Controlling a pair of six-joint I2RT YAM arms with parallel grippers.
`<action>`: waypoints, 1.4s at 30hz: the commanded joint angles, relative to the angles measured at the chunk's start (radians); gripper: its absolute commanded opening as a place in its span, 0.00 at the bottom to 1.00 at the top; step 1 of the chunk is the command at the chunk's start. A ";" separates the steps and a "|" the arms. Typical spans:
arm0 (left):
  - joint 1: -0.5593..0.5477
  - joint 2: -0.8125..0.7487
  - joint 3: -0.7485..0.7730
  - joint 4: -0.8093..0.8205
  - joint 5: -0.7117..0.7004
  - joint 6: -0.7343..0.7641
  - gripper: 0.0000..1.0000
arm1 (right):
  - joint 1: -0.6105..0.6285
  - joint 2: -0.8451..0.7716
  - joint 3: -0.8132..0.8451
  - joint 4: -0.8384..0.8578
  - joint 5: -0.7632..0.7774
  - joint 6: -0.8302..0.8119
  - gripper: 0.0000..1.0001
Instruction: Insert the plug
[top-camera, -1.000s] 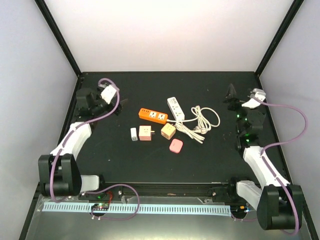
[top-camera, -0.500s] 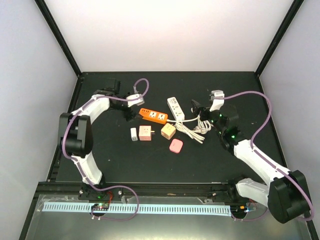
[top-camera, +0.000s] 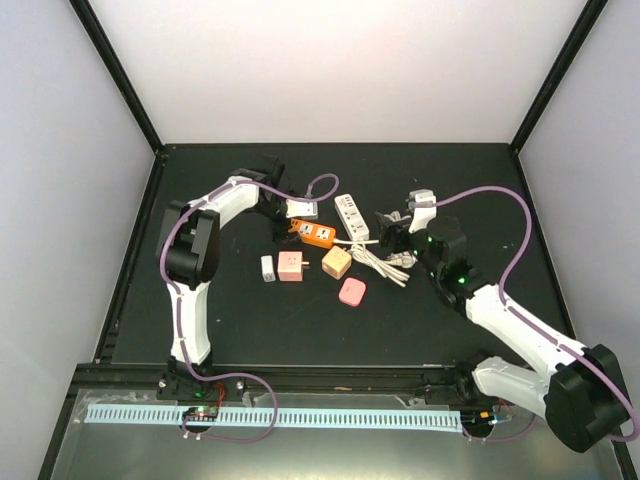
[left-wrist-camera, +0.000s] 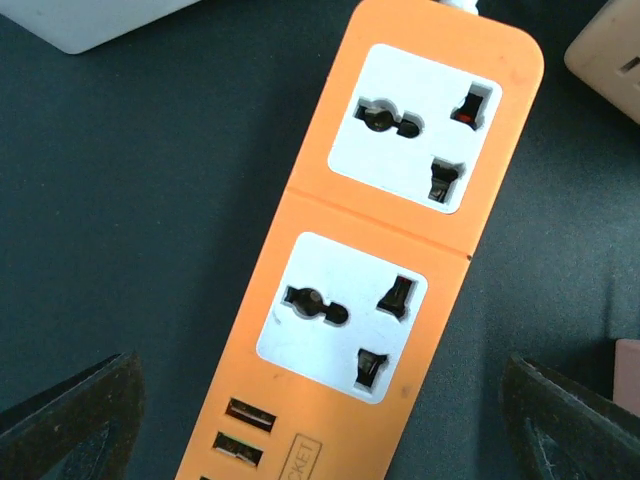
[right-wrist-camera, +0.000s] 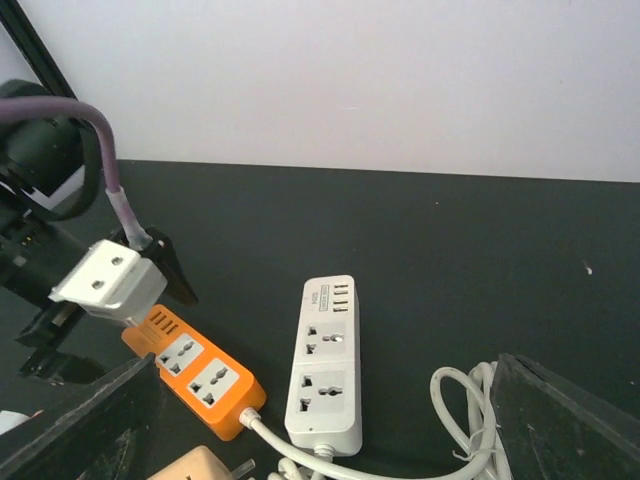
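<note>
An orange power strip (top-camera: 307, 232) with two sockets lies at the middle back of the table. It fills the left wrist view (left-wrist-camera: 380, 250). My left gripper (left-wrist-camera: 320, 430) hangs just above it, open and empty, a finger on each side of its USB end. It also shows in the top view (top-camera: 291, 224). A white power strip (top-camera: 350, 216) lies beside the orange one, and its white cable coil (top-camera: 400, 245) lies to the right. My right gripper (top-camera: 388, 228) is over the coil, open and empty, facing the white strip (right-wrist-camera: 325, 365). No plug shows clearly.
In front of the strips lie a small white adapter (top-camera: 267, 269), a pink-faced adapter (top-camera: 292, 265), a tan cube adapter (top-camera: 337, 262) and a pink adapter (top-camera: 352, 292). Black frame posts and white walls enclose the table.
My left arm has swung from the far left over to the orange strip. My right arm has moved from the right edge leftward to the cable coil.
</note>
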 joint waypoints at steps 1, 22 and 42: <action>-0.012 0.018 0.054 -0.074 -0.035 0.060 0.98 | 0.009 -0.052 -0.024 0.006 0.015 0.018 0.90; -0.156 0.047 0.004 -0.064 -0.247 0.082 0.62 | 0.010 -0.164 -0.088 0.038 -0.010 0.087 0.80; -0.265 -0.193 0.086 -0.010 -0.218 -0.250 0.02 | 0.011 -0.271 -0.116 0.020 0.096 0.118 0.73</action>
